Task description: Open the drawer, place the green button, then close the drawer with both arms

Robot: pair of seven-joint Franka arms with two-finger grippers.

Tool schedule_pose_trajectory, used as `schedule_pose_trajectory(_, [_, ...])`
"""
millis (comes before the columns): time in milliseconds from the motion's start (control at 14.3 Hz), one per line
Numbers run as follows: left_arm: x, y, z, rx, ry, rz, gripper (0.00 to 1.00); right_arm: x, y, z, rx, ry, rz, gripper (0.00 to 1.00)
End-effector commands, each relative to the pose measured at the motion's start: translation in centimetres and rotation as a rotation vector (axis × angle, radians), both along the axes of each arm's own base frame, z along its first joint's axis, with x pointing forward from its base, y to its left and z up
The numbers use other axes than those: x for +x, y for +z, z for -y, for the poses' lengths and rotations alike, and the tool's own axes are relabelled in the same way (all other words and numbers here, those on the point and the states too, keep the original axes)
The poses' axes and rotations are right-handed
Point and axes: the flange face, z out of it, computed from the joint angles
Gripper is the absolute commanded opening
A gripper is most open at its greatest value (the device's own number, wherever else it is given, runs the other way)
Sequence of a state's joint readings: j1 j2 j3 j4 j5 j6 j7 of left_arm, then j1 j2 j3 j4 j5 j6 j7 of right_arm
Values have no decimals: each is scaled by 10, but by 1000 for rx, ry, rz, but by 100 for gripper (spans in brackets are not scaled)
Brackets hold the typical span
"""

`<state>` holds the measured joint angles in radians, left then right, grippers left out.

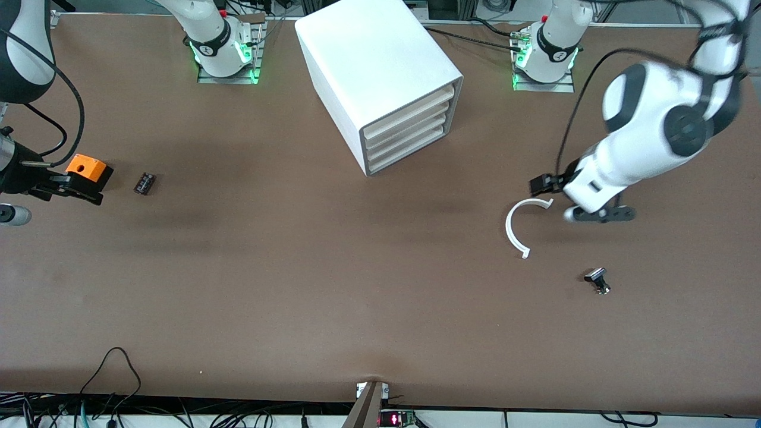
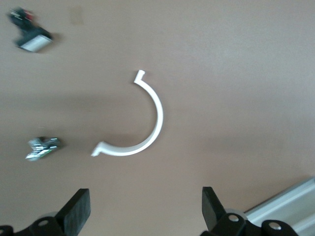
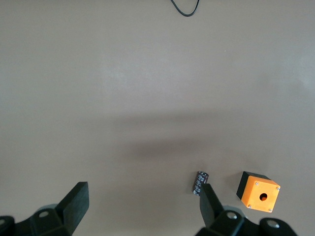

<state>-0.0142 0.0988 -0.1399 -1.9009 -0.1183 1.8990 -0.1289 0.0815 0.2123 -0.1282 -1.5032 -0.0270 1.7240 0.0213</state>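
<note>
The right arm (image 1: 24, 53) is cut off at the front view's left edge. At upper right the left arm (image 1: 666, 119) is blurred. Two small objects (image 2: 32, 39) are smeared beyond identification in the left wrist view.

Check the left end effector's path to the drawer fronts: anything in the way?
Nothing visible. The open left end effector hangs over bare table, and only that bare surface lies between it and the shut drawer fronts. The white curved strip lies nearer the front camera, off that line.
</note>
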Motion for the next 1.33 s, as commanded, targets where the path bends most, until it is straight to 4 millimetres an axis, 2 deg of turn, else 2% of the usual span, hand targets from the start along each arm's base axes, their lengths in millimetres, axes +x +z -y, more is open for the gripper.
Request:
schedule_pose_trajectory(0, [-34, 58, -47, 6, -114, 64, 100, -10, 4, -13, 18, 16, -1, 100])
schedule_pose_trajectory(140, [-47, 88, -71, 45, -99, 78, 100, -17, 9, -11, 27, 13, 36, 100])
schedule_pose_trajectory(279, [-47, 100, -87, 79, -77, 69, 100, -36, 10, -7, 34, 9, 57, 100])
schedule_pose_trajectory(349, [-47, 102, -88, 91, -78, 71, 100, -51, 9, -4, 39, 8, 82, 100])
schedule_pose_trajectory(419, [-49, 103, -89, 94, -75, 58, 100, -58, 9, -4, 41, 17, 85, 100])
schedule_pose_trajectory(628, [-48, 114, -102, 114, -5, 58, 100, -52, 21, -5, 36, 21, 65, 100])
schedule_pose_trajectory(767, [-50, 113, -105, 114, 0, 43, 100, -56, 20, -3, 38, 21, 30, 100])
schedule_pose_trajectory(1256, [-51, 117, -101, 116, 2, 30, 100, -60, 22, -11, 42, 32, -4, 100])
